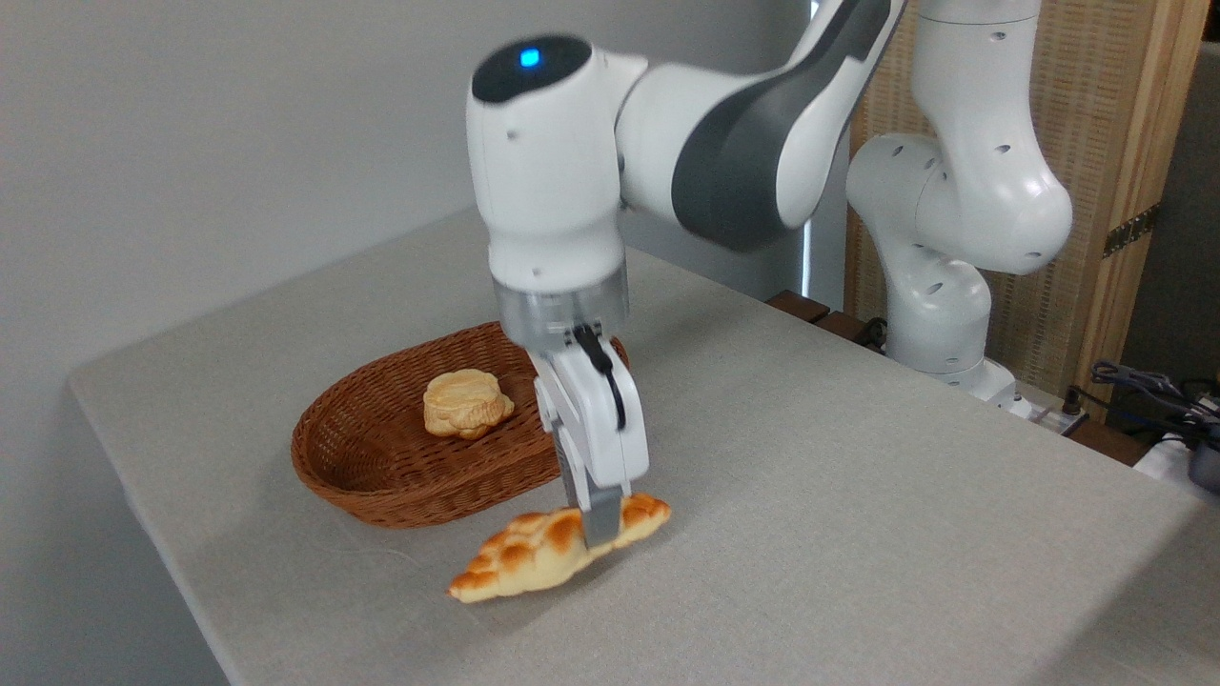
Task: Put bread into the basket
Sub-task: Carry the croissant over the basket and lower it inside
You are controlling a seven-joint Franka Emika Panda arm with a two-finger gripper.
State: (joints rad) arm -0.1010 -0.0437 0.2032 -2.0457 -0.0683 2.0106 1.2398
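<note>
Golden, rigid-looking bread (543, 557) sits pinched in the gripper (600, 524), which grips right of its middle, the left tip drooping toward the surface (858, 495). Probably light. The basket (381, 486) waits just behind-left.

Camera, single fixed view: set above table (858, 534) height, off its near edge, looking down and across at an angle. Table's far-left corner lies left, the arm's base (939, 314) far right before a wooden screen (1125, 143). Close range; gripper (599, 519), bread (534, 557) and basket (381, 476) sit centre-left. Grey wall (191, 143) fills the far left.
</note>
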